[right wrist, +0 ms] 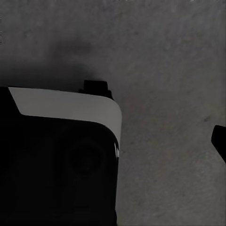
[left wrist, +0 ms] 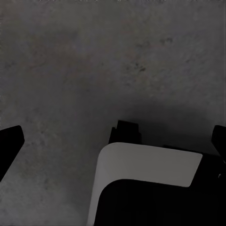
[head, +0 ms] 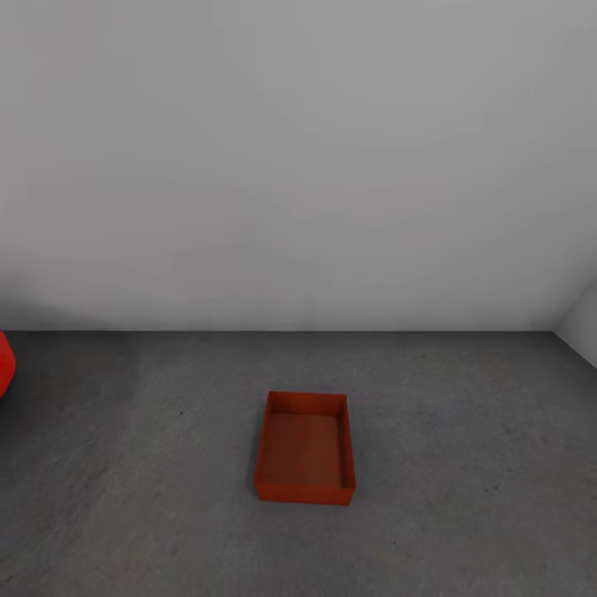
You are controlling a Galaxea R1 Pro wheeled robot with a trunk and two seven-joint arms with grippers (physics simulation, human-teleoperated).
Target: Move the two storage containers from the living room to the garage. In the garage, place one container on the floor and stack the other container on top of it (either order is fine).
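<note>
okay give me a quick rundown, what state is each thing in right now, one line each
storage container: upright on the floor, empty, nothing stacked on it.
floor: dark grey concrete, bare around the container.
red car: just a sliver at the left edge.
left pincer: wide open, empty.
right pincer: cannot tell.

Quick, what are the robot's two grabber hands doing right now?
Left gripper: open, holding nothing, above the concrete floor.
Right gripper: cannot be told; one fingertip shows, nothing held in sight.
</note>
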